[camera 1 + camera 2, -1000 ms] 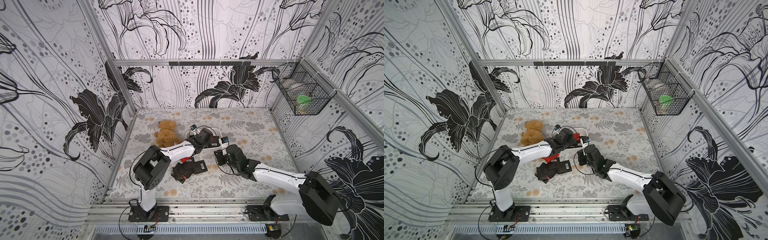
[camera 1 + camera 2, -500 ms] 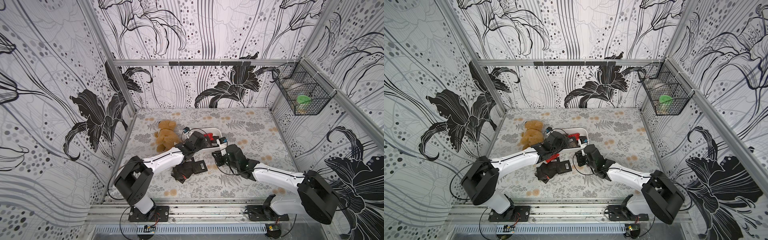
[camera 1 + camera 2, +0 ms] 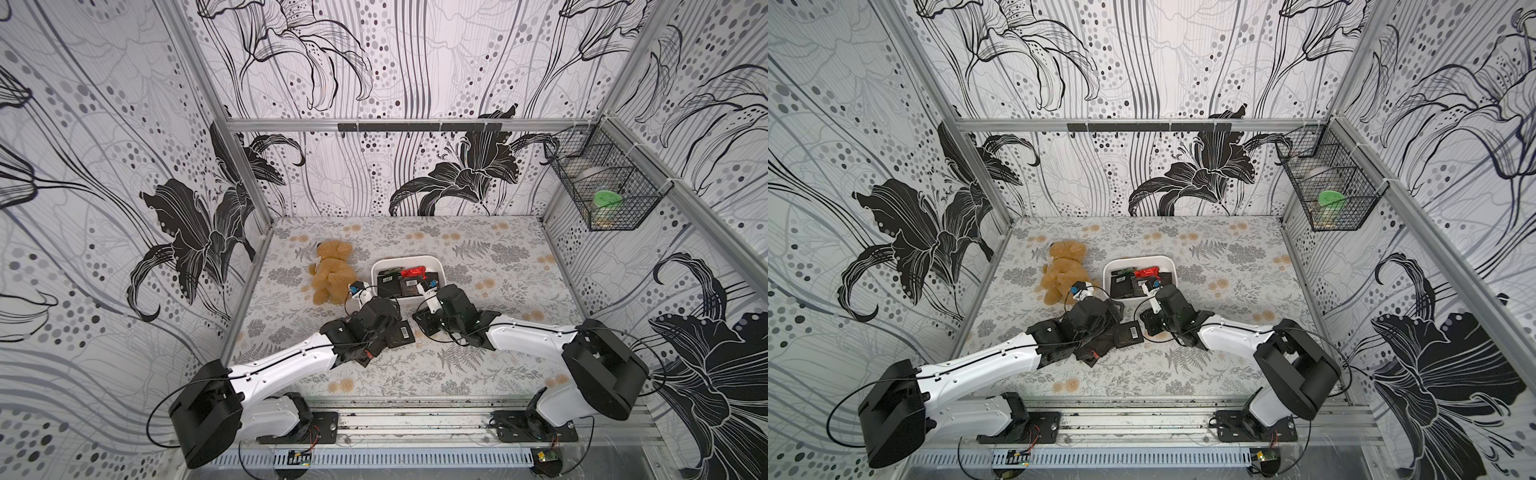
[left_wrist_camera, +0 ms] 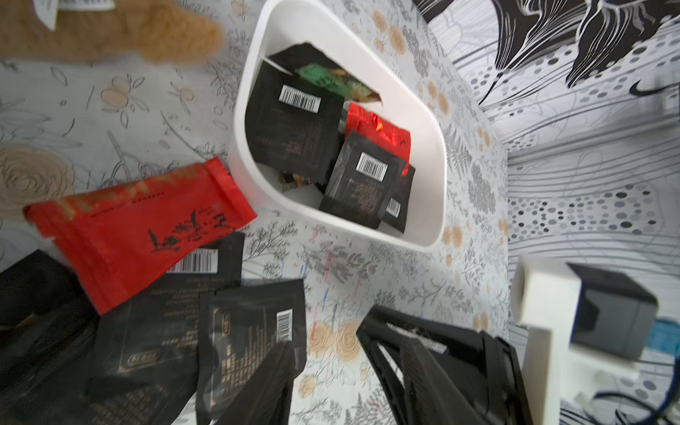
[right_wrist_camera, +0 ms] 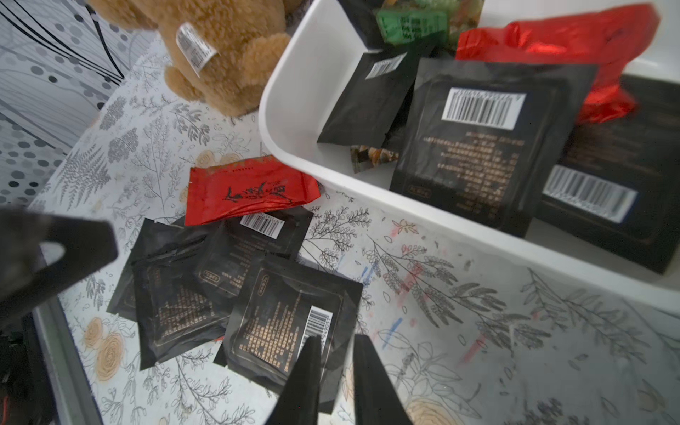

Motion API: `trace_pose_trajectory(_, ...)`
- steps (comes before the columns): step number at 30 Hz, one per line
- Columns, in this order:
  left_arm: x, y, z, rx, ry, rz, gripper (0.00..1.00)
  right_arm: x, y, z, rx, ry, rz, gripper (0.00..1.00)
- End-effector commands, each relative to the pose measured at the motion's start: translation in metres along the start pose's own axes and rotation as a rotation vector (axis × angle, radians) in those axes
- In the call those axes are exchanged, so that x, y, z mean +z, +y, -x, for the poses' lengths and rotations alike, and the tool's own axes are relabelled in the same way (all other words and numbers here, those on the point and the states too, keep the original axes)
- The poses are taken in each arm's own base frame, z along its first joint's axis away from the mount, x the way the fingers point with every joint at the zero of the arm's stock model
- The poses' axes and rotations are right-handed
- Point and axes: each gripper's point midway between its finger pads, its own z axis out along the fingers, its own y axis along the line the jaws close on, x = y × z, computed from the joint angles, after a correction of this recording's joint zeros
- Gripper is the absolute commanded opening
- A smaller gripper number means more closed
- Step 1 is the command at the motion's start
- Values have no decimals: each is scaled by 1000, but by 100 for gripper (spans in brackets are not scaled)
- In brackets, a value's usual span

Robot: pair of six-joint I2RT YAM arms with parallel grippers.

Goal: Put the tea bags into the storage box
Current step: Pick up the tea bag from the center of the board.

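Sachets (image 5: 290, 323), about five, lie outside storage box (image 5: 294, 103); right end effector (image 5: 336, 342) narrowly apart, left end effector (image 3: 374, 328) unclear.

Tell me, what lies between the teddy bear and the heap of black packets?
A flat red tea bag lies there, overlapping the black packets; the right wrist view shows it.

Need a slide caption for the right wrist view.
Right gripper, jaws slightly apart, poised over a black tea bag in the loose pile beside the partly filled storage box.
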Motion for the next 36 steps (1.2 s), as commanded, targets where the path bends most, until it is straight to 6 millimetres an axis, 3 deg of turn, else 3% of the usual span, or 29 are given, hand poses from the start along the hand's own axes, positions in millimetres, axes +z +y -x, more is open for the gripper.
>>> trace_pose_trajectory(1,1,34,-11,-15,0,77,49,13,5,-14,-5,101,23,17)
trace_pose_trajectory(6,6,55,-25,-43,28,87,46,30,1,-28,8,179,8,13)
trace_pose_trajectory(25,30,66,-62,-17,138,109,44,46,-5,-41,1,257,-28,6)
trace_pose_trajectory(36,41,83,-67,40,135,201,43,50,-7,-45,2,280,-40,4)
